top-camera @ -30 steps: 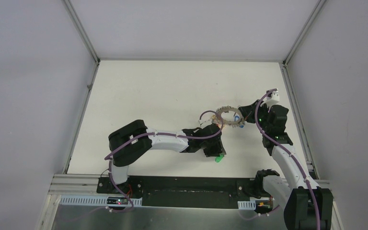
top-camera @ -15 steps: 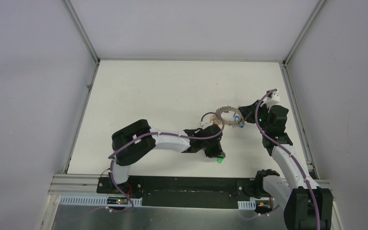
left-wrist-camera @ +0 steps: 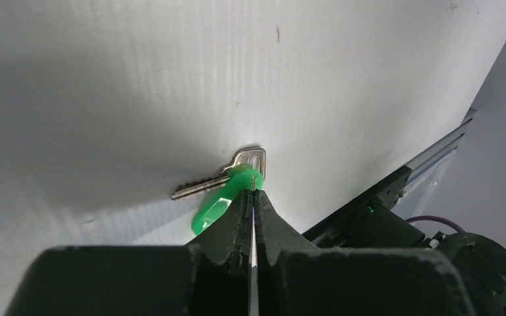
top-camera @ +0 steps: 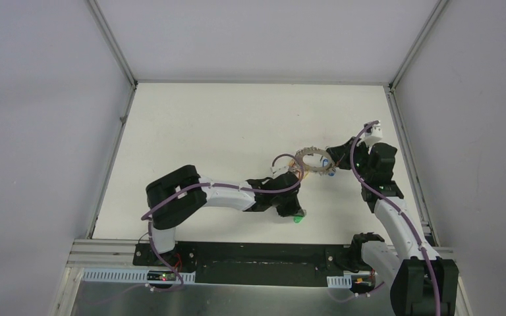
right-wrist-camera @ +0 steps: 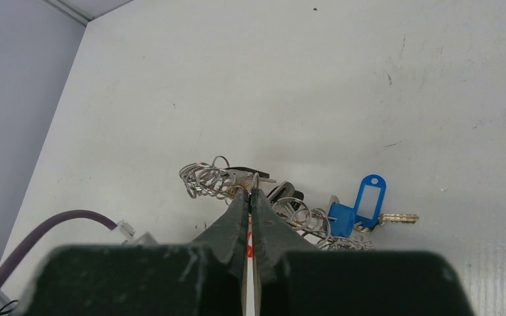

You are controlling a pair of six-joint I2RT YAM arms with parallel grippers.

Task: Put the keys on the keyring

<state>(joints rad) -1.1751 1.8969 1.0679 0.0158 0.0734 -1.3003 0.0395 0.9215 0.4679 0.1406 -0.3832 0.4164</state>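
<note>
The green-tagged key [left-wrist-camera: 219, 202] lies on the white table near its front edge, with its silver blade [left-wrist-camera: 201, 186] pointing left. My left gripper [left-wrist-camera: 253, 191] is shut on the tag's ring end. In the top view the green tag [top-camera: 297, 220] shows just below the left gripper [top-camera: 295, 212]. The keyring [top-camera: 312, 160] hangs from my right gripper above the table, a silvery coil strung with small keys. My right gripper [right-wrist-camera: 250, 192] is shut on a thin loop of the keyring [right-wrist-camera: 205, 176]. The blue-tagged key [right-wrist-camera: 371, 198] is at the keyring's right side, touching it.
The table's front edge and a black metal rail [left-wrist-camera: 395, 191] run just in front of the green tag. The left arm's purple cable [top-camera: 283, 161] loops close to the keyring. Grey walls enclose the table [top-camera: 204, 131] on three sides.
My left gripper has shifted slightly left along the front edge, taking the green-tagged key with it. The right gripper and the keyring have barely moved.
</note>
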